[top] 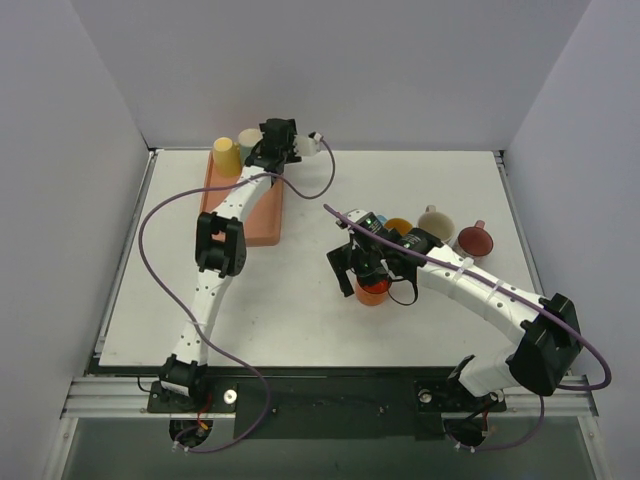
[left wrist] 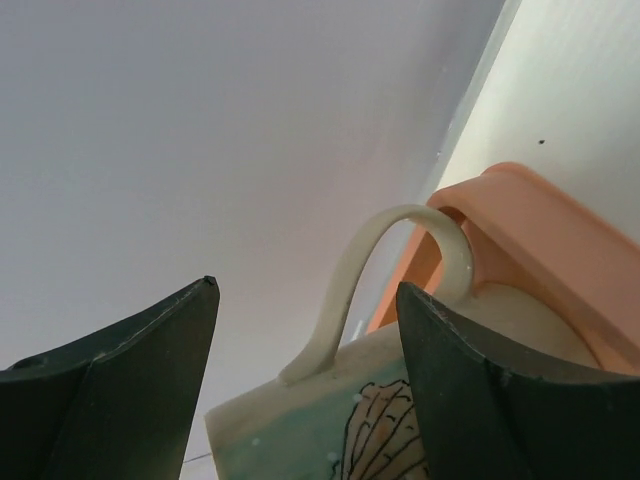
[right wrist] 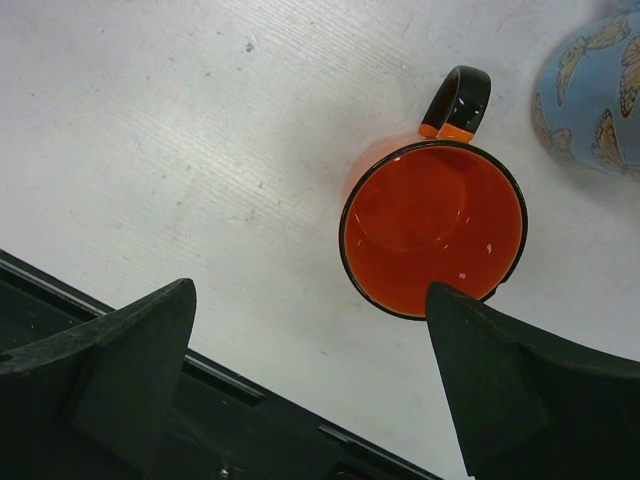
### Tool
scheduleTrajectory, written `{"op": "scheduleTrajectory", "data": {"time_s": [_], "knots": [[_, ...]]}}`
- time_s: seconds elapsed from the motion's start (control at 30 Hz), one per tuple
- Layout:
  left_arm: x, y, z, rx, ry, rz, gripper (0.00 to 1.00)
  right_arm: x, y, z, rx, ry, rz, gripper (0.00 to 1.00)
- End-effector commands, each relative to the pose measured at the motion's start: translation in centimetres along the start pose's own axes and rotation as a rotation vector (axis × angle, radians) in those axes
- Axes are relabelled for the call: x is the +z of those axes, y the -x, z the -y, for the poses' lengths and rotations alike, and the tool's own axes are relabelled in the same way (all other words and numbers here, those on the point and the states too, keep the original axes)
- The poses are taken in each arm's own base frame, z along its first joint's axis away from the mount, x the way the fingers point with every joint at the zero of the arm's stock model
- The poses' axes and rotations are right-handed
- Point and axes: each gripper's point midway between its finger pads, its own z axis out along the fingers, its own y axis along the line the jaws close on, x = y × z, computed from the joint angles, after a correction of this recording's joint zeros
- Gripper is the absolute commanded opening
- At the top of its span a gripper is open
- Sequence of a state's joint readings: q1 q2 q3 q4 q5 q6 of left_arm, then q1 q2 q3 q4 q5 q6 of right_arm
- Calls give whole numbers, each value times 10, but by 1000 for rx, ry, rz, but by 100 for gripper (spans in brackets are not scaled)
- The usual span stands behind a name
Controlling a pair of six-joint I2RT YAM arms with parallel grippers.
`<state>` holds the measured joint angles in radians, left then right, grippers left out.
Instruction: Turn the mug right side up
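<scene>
An orange mug (right wrist: 432, 228) with a black handle stands upright on the white table, its mouth facing up; it also shows in the top view (top: 374, 293). My right gripper (right wrist: 310, 290) hangs open just above and beside it (top: 360, 272), holding nothing. At the far left, my left gripper (top: 260, 146) is open around a cream mug with a shell drawing (left wrist: 330, 430), whose handle (left wrist: 350, 270) points toward the camera. This mug (top: 249, 138) sits at the back end of the orange tray (top: 262, 215). I cannot tell which way up it is.
A yellow mug (top: 227, 156) stands on the tray beside the cream one. A blue butterfly mug (right wrist: 592, 90) is close to the orange mug. An orange-yellow mug (top: 399, 227), a cream mug (top: 436, 222) and a dark red mug (top: 477, 239) stand at the right. Grey walls enclose the table.
</scene>
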<state>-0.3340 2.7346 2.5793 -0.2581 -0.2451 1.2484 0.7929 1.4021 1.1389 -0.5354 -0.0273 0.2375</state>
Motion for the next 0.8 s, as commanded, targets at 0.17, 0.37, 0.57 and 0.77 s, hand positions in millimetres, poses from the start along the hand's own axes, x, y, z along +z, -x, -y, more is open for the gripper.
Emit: {"op": "scheduleTrajectory", "data": {"time_s": [0.17,0.37,0.57,0.77], "knots": [[25,-30,10,216,12,-54,82,-4,-10,1,11,-1,-21,93],[34,-45,25,266,-13,-78,73,-4,-7,0,17,5,-21,92],[38,-57,21,323,17,-106,11,-6,-4,3,29,4,-11,92],[14,-39,-2,249,51,-57,0,-8,1,5,34,2,0,92]]}}
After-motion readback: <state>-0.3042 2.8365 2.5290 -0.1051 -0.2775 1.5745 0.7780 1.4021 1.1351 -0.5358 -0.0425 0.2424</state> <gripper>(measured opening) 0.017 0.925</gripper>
